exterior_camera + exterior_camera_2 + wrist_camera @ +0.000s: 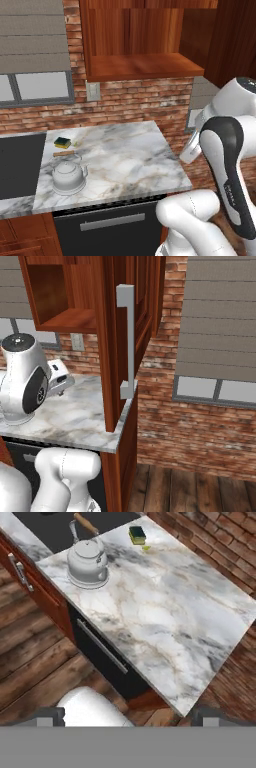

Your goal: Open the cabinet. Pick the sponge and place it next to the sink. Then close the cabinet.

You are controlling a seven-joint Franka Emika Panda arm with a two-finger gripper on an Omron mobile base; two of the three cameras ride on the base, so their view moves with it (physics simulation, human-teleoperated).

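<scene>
The reddish-brown cabinet (140, 50) hangs open above the counter, and its shelf is bare. Its door (112, 341) stands swung out edge-on, silver bar handle (127, 338) facing me. The yellow-and-green sponge (62, 142) lies flat on the marble counter, just right of the dark sink (20, 165). In the hand view the sponge (137, 534) sits at the top, next to the sink (55, 527). My gripper (127, 716) hovers high off the counter's front right corner, open, with nothing between its wide-apart fingertips (50, 714).
A white kettle (67, 175) with a wooden handle stands on the counter in front of the sponge. A black appliance front (110, 225) with a grey handle sits under the counter. A brick wall and windows lie behind, and wooden floor (190, 491) to the right.
</scene>
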